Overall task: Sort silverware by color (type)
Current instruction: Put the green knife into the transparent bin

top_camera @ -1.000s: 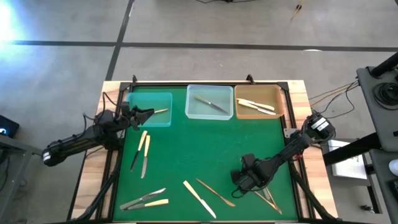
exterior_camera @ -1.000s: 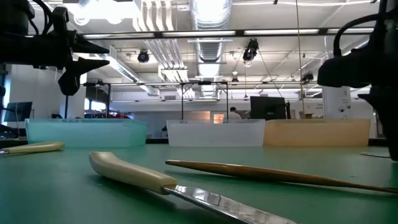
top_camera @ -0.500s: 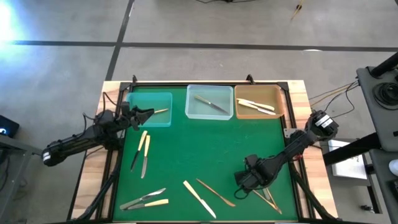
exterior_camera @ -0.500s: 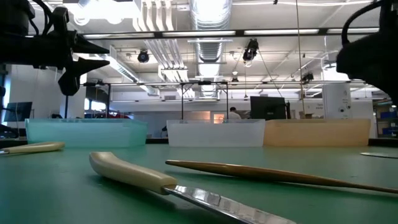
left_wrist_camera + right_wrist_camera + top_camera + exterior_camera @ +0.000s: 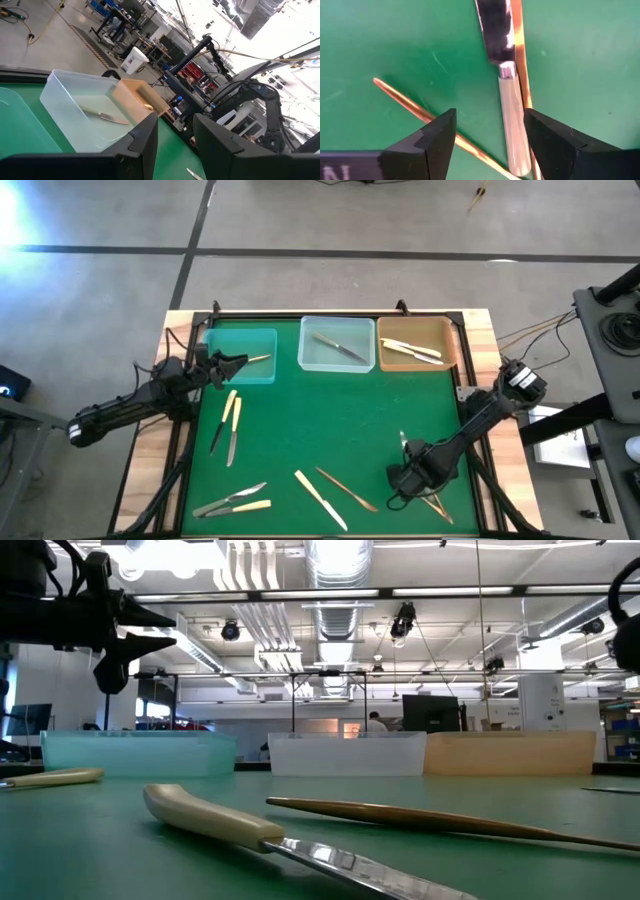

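Between the right gripper's (image 5: 490, 145) matt black fingers lies a knife (image 5: 506, 90) with a mirror-glossy metal blade and smooth cream handle, touching a polished bronze-coloured piece (image 5: 520, 60). Beneath them, the green mat (image 5: 380, 45) is matt and faintly scuffed. Ahead of the left gripper (image 5: 175, 145), a translucent, frosted plastic tray (image 5: 75, 100).

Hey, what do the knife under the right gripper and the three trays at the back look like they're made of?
The knife looks like polished metal in the blade, which mirrors its surroundings, with a matte cream handle, perhaps plastic or resin. The teal tray and clear tray look like translucent plastic: their contents and the green mat show through; the tan tray looks opaque, perhaps plastic too.
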Motion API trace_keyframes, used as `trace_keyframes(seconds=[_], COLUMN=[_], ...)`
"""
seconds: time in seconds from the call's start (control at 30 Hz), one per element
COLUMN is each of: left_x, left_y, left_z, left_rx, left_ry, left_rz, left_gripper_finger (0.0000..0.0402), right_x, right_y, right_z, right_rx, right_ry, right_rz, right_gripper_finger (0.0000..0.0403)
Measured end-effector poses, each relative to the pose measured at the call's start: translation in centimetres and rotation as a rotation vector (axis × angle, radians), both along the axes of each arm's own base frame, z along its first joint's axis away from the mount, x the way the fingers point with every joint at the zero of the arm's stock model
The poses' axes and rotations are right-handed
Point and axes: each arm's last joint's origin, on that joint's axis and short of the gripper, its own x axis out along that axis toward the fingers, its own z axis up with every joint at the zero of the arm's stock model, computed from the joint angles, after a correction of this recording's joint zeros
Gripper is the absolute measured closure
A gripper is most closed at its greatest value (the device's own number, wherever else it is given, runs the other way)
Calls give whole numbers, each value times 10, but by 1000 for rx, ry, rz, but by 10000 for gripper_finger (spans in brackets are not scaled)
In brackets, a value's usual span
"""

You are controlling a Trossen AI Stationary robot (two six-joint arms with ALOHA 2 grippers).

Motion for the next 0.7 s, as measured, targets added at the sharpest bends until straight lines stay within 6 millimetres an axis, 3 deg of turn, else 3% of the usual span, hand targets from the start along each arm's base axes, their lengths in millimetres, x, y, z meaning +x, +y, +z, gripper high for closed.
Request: trace_keyframes(seconds=[0.7], left_x=[0], left_y=[0], left_z=[0], left_rx=[0], left_ry=[-1], left_rz=[0], left_gripper_finger=[293], right_x=[-13], right_y=[29], right_z=[-14], right_rx=[20], right_ry=[-25], right_rz=[-8], right_gripper_finger=[180])
